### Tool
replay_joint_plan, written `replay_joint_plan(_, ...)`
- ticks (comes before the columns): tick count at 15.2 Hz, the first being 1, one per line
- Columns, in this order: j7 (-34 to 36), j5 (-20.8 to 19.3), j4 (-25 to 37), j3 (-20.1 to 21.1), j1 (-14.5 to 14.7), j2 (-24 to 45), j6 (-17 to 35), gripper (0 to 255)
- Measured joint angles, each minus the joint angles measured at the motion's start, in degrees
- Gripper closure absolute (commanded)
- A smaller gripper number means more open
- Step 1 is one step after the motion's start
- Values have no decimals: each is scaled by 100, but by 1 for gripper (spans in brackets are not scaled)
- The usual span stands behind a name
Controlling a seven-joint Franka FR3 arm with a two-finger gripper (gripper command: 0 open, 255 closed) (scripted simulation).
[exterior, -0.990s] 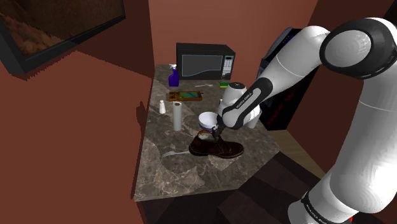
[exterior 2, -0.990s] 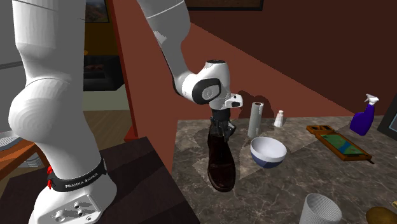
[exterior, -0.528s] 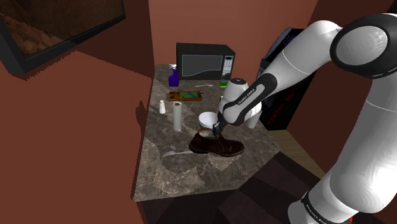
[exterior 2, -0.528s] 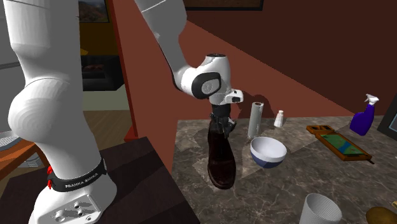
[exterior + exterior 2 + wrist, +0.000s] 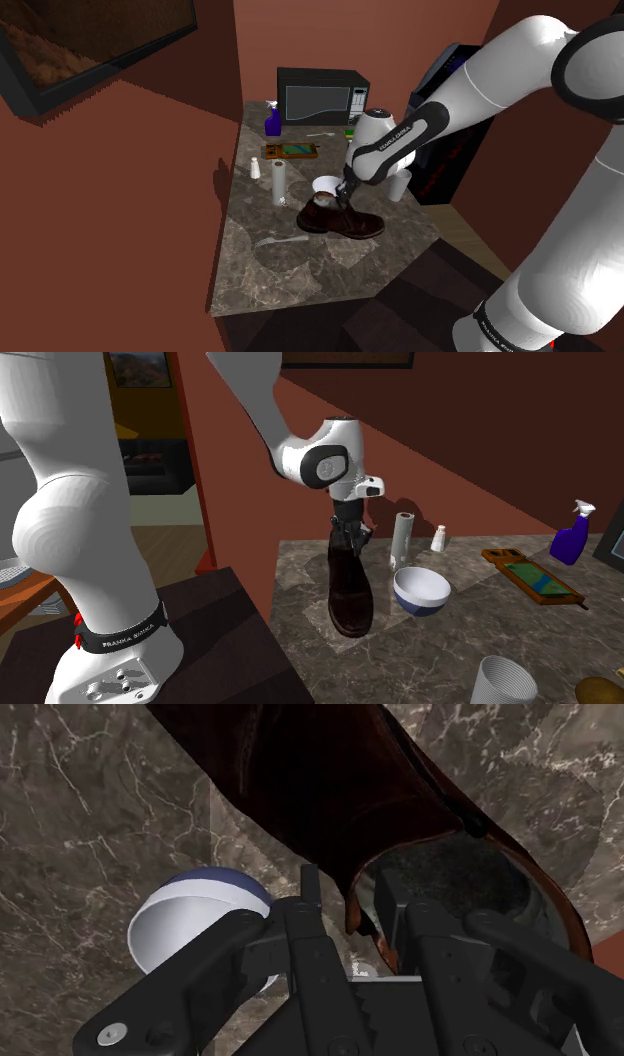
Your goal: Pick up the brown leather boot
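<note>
**Boot clamped at collar, just left of bowl**

Places are given vs. the bowl (image 5: 421, 592), as seen in the 2nd ext. view, left to right. Far left of it, the dark stand (image 5: 215, 617) and the white arm (image 5: 60, 522) are seen, off the edge of the marble-patterned counter (image 5: 440, 657). Just left of the bowl and apart from it, the dark brown boot (image 5: 350, 597) is found over the counter, toe toward the camera, shaft up. Whether its sole touches the counter can't be told. The gripper (image 5: 350, 538) is placed at the boot's top, above and left of the bowl.

In the wrist view the gripper is seen clenched on the boot's collar. One finger is set outside the rim and the other inside the opening, w/ the rim pinched btwn them. The bowl, white inside and blue outside, is seen close by the fingers.

Behind the bowl and slightly left, an upright paper roll (image 5: 402, 540) is seen. Behind and slightly right is a small white bottle (image 5: 438, 538). Right of the bowl, a brown tray (image 5: 530, 577) w/ a green inset is laid flat. Farther right a blue spray bottle (image 5: 570, 537) is seen. Right of the bowl and nearer the camera, a white ribbed cup (image 5: 503, 682) is stood.

In the shoulder view a black microwave (image 5: 323, 100) is set well behind the bowl, at the counter's far end.
</note>
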Motion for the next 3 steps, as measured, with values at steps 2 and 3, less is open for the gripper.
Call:
replay_joint_plan(2, -8, 21, -7, 10, 3, -187, -179, 255)
replay_joint_plan(3, -20, 29, 12, 10, 0, -209, -218, 255)
